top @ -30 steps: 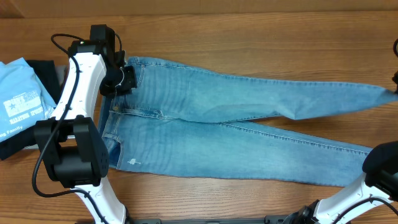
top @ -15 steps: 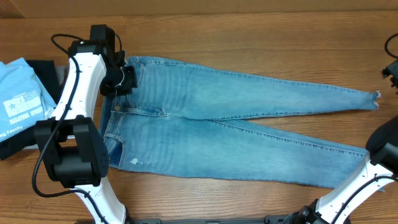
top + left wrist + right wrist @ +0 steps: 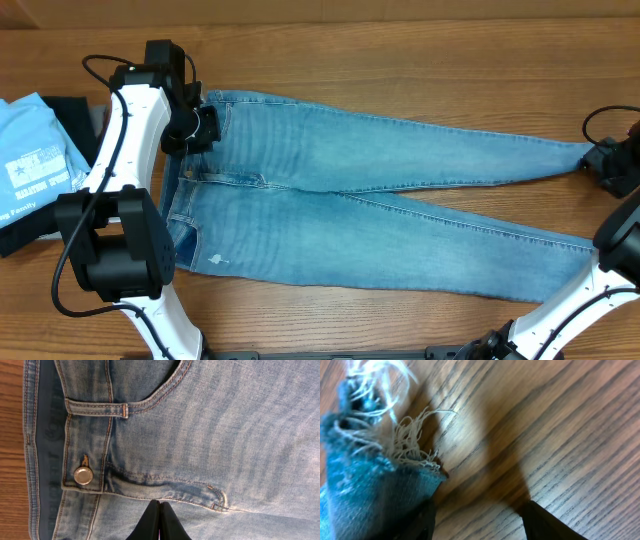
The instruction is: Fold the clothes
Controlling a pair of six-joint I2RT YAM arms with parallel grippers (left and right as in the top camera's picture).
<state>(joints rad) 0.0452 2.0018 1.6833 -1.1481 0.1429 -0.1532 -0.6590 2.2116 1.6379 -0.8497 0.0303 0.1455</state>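
The light blue denim jeans (image 3: 380, 200) lie flat on the wooden table, waist to the left and both legs running right. My left gripper (image 3: 200, 128) sits over the waistband. In the left wrist view its fingers (image 3: 160, 515) are shut tip to tip above the denim (image 3: 225, 435) below the metal button (image 3: 83, 475); no fabric shows between them. My right gripper (image 3: 607, 165) is at the far right, beside the upper leg's frayed hem (image 3: 588, 152). It stands open (image 3: 480, 522), with the hem (image 3: 380, 475) lying against its left finger (image 3: 422, 522).
A light blue T-shirt with white print (image 3: 30, 160) lies at the left edge on top of dark folded garments (image 3: 68, 115). A black cable (image 3: 600, 118) loops near the right arm. Bare wood (image 3: 400, 60) runs behind the jeans.
The right gripper opened and let go of the upper leg's hem, which drew back leftward onto the table. The gripper has since come back beside it. The left arm has not moved.
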